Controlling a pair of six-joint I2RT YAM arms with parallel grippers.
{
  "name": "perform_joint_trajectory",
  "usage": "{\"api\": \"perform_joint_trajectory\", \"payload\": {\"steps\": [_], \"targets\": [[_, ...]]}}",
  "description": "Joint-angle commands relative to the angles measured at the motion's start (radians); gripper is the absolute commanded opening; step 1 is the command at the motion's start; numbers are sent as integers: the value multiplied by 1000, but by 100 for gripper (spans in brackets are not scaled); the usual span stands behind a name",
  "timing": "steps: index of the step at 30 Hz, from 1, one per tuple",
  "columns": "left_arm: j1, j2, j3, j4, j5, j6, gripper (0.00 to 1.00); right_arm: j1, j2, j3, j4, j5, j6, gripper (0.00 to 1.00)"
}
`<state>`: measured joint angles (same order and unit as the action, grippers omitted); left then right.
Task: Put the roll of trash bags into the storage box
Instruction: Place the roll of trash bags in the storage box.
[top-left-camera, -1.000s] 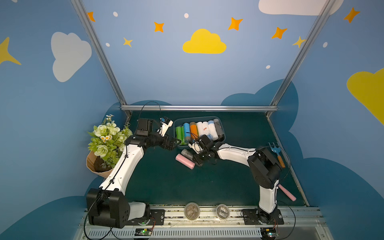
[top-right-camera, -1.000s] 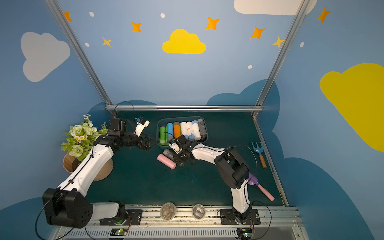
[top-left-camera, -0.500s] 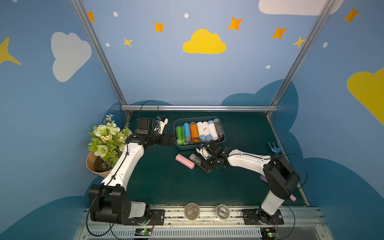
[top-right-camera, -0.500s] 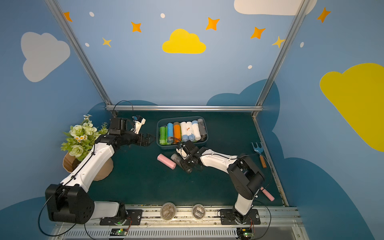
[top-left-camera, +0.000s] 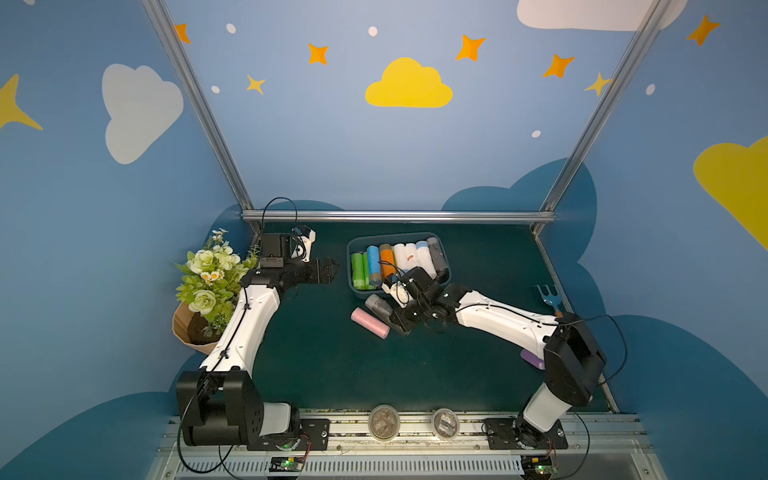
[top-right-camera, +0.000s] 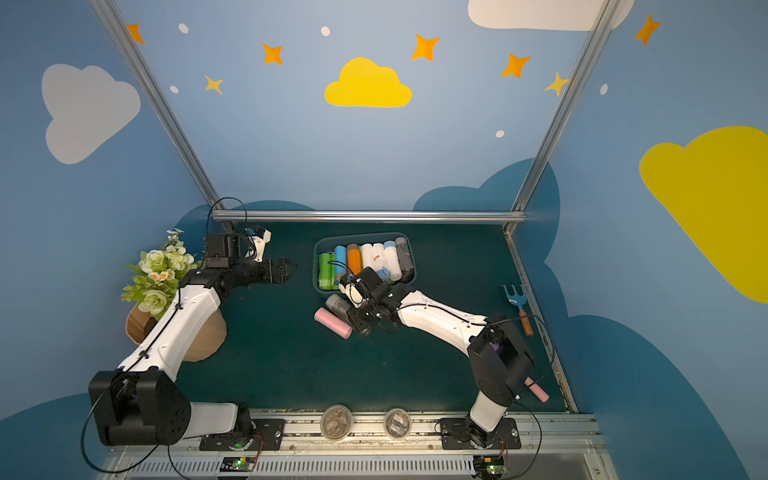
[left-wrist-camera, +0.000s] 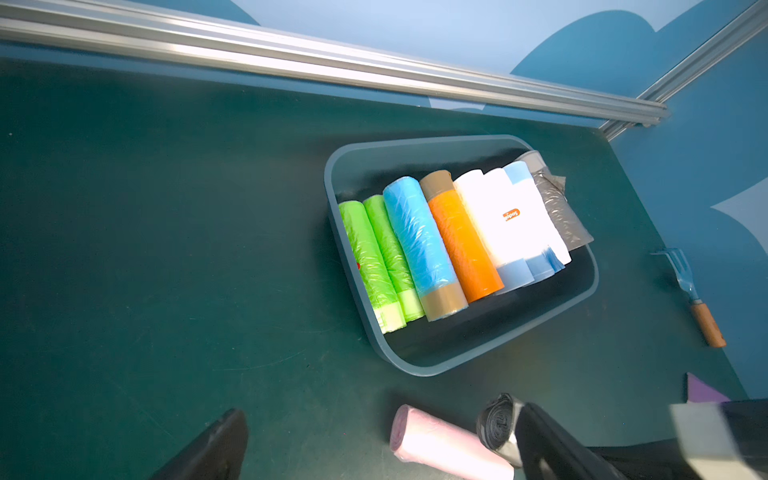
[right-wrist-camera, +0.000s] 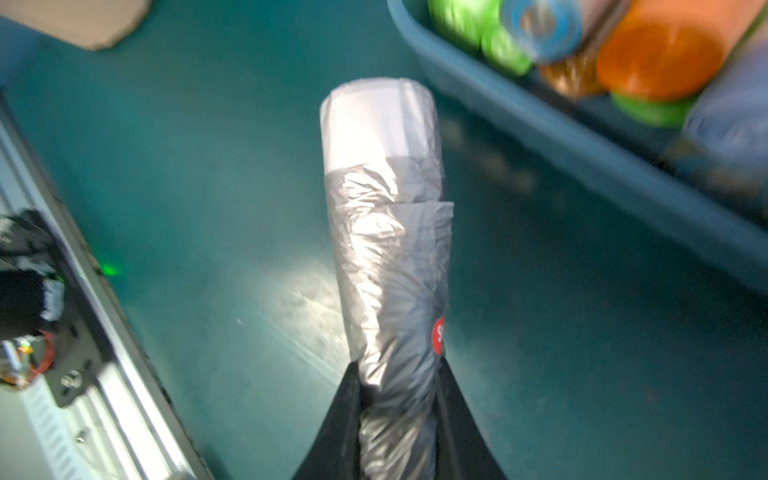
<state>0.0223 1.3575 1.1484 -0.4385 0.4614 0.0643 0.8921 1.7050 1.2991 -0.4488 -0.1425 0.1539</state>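
Green mat (top-left-camera: 332, 365), crinkled silver-grey roll (right-wrist-camera: 390, 257), white-ended

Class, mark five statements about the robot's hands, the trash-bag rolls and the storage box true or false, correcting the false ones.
1. The right hand is shut on the crinkled silver-grey roll of trash bags. True.
2. That roll lies inside the shallow blue-grey plastic storage box. False: it is outside, before its near wall.
3. The left hand is shut. False: its jaws stand open, empty.
4. A pale pink roll lies on the dark green table outside the box. True.
5. The box holds no rolls. False: several lie inside, including an orange roll.
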Motion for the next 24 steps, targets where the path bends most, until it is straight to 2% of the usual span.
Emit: {"api": "perform_joint_trajectory", "payload": {"steps": [1, 7, 13, 24], "targets": [[3, -13, 7, 34, 13, -12, 100, 5, 51, 99, -36, -35, 34, 9], [7, -11, 2, 50, -35, -35, 100, 4, 185, 274, -76, -22, 101, 9], [21, -10, -9, 79, -82, -78, 100, -14, 318, 453, -117, 36, 229, 11], [27, -23, -18, 101, -82, -96, 100, -82, 560, 761, -136, 59, 425, 8]]}}
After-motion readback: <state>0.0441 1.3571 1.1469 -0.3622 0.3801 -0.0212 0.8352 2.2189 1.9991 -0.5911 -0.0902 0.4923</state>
